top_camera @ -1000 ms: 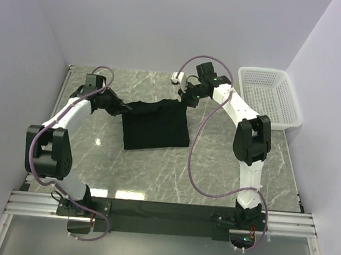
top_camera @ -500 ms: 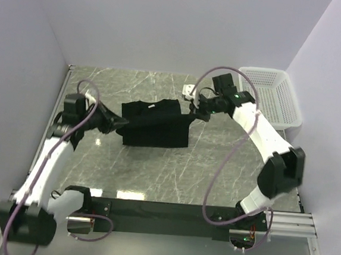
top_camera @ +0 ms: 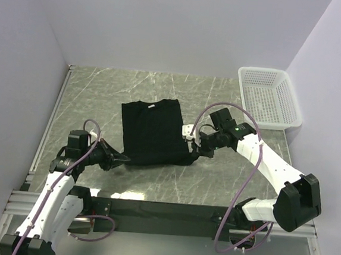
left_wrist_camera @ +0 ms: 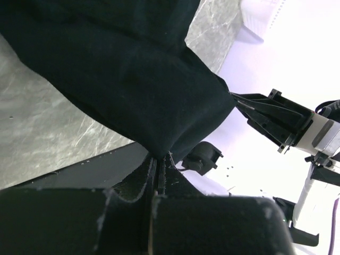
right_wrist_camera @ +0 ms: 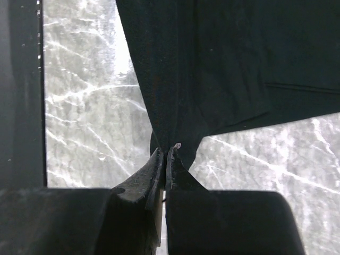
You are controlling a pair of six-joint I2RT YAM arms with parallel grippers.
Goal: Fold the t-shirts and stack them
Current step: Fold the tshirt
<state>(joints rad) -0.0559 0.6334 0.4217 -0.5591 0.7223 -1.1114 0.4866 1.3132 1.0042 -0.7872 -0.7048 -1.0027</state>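
t-shirt [top_camera: 151, 132]: plain black | table [top_camera: 102, 91]: grey marble, white veins | basket [top_camera: 268, 94]: white mesh | right arm [top_camera: 269, 163]: white, black joints

A grey marble table [top_camera: 153, 186] is shown. A black t-shirt [top_camera: 152, 132] is spread near its middle, neck label [top_camera: 152, 105] toward the far side, near corners raised. A white basket [top_camera: 269, 95] is set at the far right corner.

both wrist views crop the t-shirt [right_wrist_camera: 223, 64].
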